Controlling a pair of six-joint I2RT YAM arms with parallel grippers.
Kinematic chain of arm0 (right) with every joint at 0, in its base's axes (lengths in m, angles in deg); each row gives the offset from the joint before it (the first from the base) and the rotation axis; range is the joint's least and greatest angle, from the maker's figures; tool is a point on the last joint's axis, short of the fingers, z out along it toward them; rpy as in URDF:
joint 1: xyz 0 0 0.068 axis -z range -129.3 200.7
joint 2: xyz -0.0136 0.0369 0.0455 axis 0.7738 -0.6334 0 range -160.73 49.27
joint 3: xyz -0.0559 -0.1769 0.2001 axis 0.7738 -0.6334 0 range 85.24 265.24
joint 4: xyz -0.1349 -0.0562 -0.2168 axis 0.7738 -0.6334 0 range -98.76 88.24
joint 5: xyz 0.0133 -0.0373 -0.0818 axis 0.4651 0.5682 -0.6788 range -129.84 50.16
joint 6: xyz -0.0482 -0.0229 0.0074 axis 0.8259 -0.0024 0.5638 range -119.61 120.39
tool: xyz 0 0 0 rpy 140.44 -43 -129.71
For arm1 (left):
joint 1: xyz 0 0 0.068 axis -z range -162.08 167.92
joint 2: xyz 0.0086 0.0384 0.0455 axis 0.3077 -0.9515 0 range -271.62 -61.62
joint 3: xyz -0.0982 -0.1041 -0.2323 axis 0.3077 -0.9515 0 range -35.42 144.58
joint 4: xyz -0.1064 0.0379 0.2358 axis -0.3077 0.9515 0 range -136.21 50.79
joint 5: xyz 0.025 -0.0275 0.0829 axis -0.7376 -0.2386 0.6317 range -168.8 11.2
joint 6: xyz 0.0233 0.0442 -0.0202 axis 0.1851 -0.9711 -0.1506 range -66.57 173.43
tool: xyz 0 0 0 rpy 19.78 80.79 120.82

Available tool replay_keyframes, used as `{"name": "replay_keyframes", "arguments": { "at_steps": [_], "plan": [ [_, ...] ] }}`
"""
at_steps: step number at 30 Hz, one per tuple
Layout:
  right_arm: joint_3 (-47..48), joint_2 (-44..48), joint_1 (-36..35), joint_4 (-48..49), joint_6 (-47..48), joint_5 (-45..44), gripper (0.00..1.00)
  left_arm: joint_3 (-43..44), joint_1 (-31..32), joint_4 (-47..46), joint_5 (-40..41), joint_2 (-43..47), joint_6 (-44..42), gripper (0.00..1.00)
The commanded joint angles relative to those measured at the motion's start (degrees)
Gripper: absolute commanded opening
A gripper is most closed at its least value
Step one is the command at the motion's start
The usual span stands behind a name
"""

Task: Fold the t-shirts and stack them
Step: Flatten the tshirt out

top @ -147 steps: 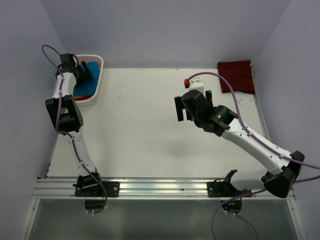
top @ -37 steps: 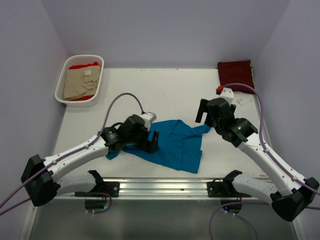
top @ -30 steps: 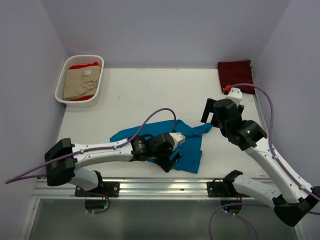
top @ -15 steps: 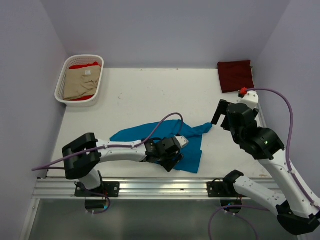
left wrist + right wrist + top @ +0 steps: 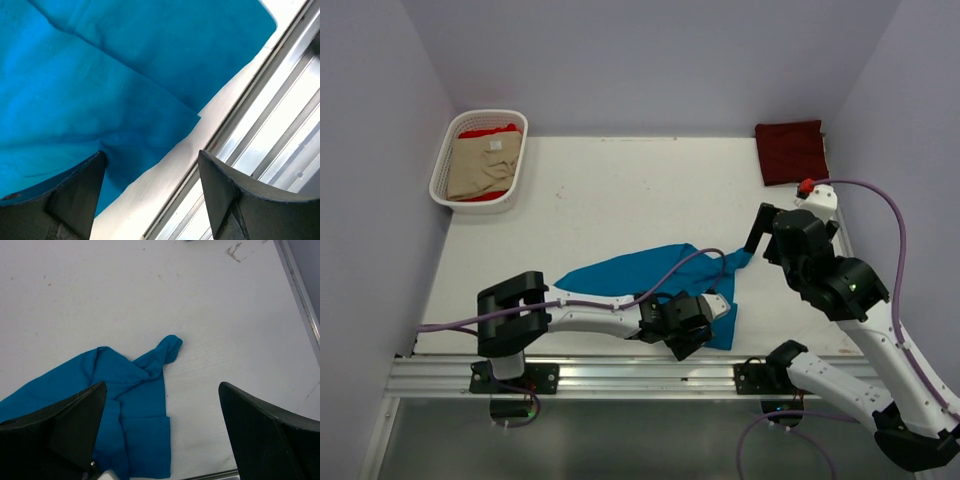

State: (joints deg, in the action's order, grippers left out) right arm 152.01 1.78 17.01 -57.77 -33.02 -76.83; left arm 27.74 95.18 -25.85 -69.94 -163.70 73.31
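Over teal-blue shirt (image 5: pixel 100 90), left hand (image 5: pixel 151 155) open

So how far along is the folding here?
Done: the maroon shirt looks folded at the far right corner. In hand: the teal shirt lies crumpled near the front edge, left tool open over its near edge, right tool open above its right end. Left: folding it, plus the beige shirt and red shirt in the basket.
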Motion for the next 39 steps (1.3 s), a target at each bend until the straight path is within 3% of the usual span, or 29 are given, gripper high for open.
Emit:
{"name": "replay_keyframes", "arguments": {
  "at_steps": [1,33,39],
  "plan": [
    [-0.6,0.2,0.0,0.2,-0.3,-2.1,0.99,4.5,1.8,1.4,4.4,0.0,-0.6,0.77],
    [0.3,0.6,0.0,-0.2,-0.5,-2.9,0.99,6.4,3.9,-3.8,-1.0,-6.1,-6.9,0.68],
    [0.0,0.7,0.0,-0.2,-0.6,-2.9,0.99,5.7,3.9,-6.0,-1.7,-7.6,-7.5,0.61]
  ]
}}
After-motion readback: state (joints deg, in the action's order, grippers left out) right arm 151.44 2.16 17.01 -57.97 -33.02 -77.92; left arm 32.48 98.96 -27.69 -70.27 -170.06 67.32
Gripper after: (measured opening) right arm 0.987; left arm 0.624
